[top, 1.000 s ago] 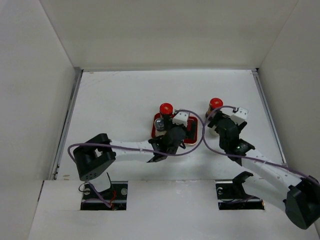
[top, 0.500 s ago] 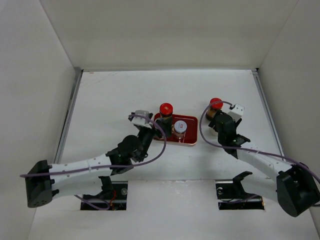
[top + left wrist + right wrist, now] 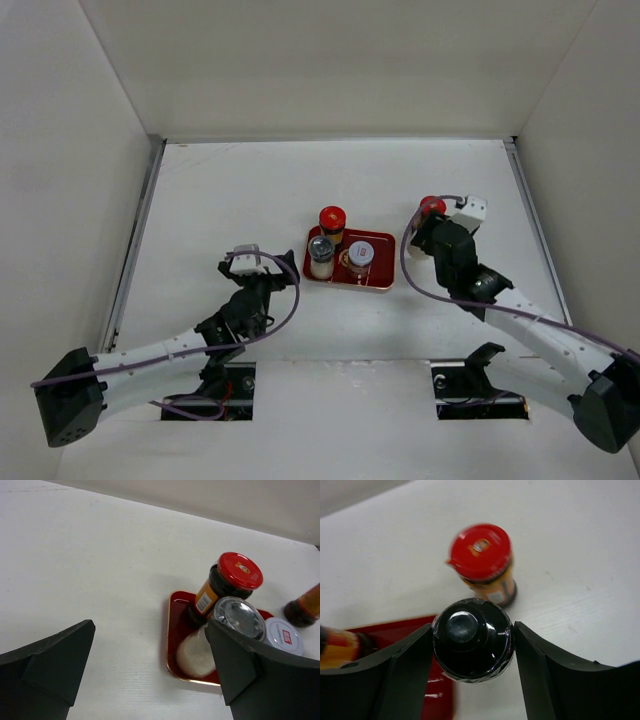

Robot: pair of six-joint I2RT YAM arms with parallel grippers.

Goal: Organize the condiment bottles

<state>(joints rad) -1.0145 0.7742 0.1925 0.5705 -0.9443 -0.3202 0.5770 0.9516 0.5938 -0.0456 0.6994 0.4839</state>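
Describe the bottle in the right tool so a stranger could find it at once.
Start at the red tray in the middle of the white table. Just right of it, the right tool grips one bottle; only it has a black cap, while the free jar beyond has a red one.

L gripper [image 3: 283, 268] pulled back off tray [image 3: 383, 250] toward near-left, jaws now apart.

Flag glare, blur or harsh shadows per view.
Top external: even light, soft shadows, sharp. Left wrist: reflections on the lid of the silver-capped jar. Right wrist: specular spots on the lid of the black-capped jar; the table looks washed out.
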